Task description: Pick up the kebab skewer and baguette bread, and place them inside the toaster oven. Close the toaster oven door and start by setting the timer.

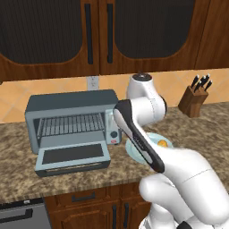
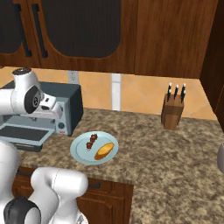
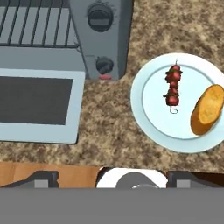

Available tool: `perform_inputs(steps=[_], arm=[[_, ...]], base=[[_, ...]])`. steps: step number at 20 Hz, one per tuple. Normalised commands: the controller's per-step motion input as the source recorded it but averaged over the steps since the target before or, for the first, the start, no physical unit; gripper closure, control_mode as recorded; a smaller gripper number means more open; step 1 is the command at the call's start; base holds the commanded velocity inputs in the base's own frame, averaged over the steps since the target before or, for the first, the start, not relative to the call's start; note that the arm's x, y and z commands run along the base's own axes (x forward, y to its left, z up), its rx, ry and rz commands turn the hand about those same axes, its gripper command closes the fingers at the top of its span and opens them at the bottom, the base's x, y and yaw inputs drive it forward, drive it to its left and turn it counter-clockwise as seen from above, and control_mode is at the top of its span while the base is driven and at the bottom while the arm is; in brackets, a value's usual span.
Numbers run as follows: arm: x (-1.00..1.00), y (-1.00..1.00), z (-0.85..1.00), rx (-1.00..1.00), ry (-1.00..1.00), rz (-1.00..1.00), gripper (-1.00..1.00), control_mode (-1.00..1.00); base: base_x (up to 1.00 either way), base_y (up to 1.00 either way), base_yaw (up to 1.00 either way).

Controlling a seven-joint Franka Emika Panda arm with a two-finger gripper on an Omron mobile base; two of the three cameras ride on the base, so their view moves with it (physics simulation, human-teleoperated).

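1. Just below the claw, its jaws are standing wide apart and gripping nothing.
2. Ahead and right, the skewer is lying on the plate; lowering squarely across its stick seems wise.
3. Beside it, the bread is waiting.
4. Farther left, the oven is sitting with its door down.

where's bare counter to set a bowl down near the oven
Widest bare granite lies between the plate and the knife block. A narrower strip runs in front of the plate toward the counter edge. It is crowded at the toaster oven: its door lies open on the counter, and the plate sits close by its knob side.
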Motion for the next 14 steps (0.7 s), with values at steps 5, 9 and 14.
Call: perform_inputs(steps=[5, 9, 14], arm=[[0.04, 1.00, -0.11, -0.03, -0.09, 0.00, -1.00, -1.00], [0.20, 1.00, -0.25, -0.03, -0.22, -0.09, -1.00, -1.00], [0.40, 0.91, -0.12, -0.01, -0.28, -0.12, -1.00, -1.00]], base=[[0.00, 0.00, 0.00], [0.00, 0.00, 0.00], [0.00, 0.00, 0.00]])
